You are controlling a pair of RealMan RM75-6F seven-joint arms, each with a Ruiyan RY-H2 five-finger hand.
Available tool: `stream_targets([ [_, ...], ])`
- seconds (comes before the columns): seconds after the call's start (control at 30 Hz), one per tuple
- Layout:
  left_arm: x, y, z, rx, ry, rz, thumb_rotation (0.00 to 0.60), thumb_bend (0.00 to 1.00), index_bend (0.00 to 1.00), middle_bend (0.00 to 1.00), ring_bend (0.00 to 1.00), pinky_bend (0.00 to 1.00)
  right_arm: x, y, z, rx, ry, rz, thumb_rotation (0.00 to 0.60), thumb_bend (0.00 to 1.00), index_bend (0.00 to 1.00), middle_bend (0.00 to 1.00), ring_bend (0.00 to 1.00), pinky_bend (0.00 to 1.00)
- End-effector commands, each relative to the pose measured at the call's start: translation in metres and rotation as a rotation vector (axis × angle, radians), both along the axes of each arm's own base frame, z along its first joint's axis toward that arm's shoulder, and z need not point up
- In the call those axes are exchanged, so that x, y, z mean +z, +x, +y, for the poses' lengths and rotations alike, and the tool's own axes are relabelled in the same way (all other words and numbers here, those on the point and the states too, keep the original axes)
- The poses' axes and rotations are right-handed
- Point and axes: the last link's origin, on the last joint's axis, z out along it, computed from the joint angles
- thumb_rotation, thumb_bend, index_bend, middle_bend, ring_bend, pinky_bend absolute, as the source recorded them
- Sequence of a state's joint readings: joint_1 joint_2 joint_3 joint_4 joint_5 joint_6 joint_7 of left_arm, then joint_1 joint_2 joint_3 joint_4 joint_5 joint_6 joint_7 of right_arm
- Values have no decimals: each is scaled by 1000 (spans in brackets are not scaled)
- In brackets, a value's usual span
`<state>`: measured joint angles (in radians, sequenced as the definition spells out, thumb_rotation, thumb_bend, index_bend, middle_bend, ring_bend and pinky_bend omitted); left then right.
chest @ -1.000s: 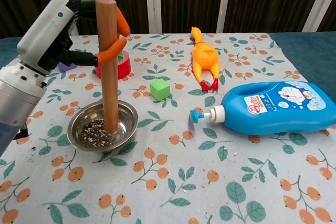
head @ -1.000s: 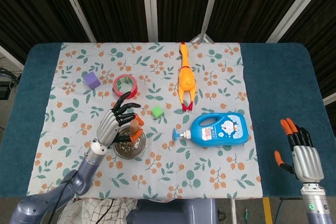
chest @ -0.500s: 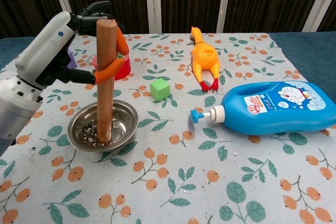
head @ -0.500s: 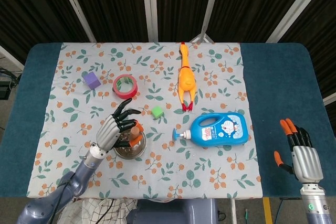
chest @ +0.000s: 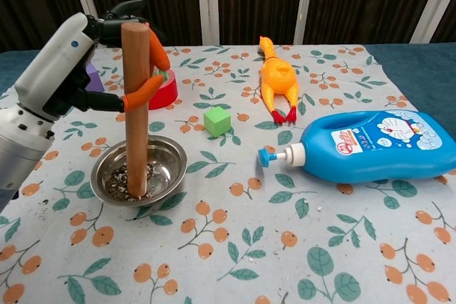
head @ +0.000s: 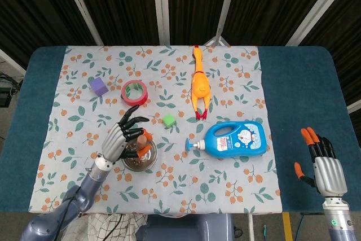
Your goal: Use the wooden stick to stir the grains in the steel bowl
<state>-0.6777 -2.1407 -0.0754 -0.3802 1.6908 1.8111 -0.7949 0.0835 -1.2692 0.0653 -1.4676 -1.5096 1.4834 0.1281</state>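
Wooden stick [chest: 135,108] stands near upright in the steel bowl [chest: 168,166], lower end down among the grains [chest: 120,184], at the bowl's front-left part, about 7 o'clock from bowl centre in chest view. Left hand [chest: 68,62] grips the stick near its top, orange-tipped thumb and a finger wrapped around the shaft, other fingers spread behind it. Bowl sits on the floral cloth [chest: 235,247] at the near-left of the worktop [head: 299,83]. Step in hand looks like the stir itself. To do it well: keep the tip in the grains and on the bowl floor, sweep small circles inside the rim, stay clear of the wall since the bowl looks light and shallow and could tip or slide; keep the stick close to vertical and the pinch firm so it doesn't swivel. A few specks lie on the cloth at the bowl's 8 o'clock, so go slow to avoid flicking more out. Right hand [head: 325,169] is well apart at the far right edge in head view, fingers straight and apart, holding nothing. Around the bowl: green cube [chest: 217,121] at 1 o'clock, red tape roll [chest: 165,89] at 12, purple cube [head: 98,87] at 11, rubber chicken [chest: 278,80] at 2, blue detergent bottle [chest: 370,144] lying on its side at 3. Bottle label shows a cartoon cat figure; its writing is too small to read.
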Motion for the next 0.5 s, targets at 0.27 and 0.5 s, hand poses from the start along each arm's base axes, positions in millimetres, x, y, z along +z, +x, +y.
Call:
stream_targets([
  [0.27,10,22,9,-53,38,-71,600,1000,532,803,286,0,1,0,0,-1,0,-4,600,448,0,0,0,0],
  [0.5,11,20,7,-61,32,-76,600,1000,526,802,286,0,0,0,-1,-2,3,-6,600,448,0,0,0,0],
])
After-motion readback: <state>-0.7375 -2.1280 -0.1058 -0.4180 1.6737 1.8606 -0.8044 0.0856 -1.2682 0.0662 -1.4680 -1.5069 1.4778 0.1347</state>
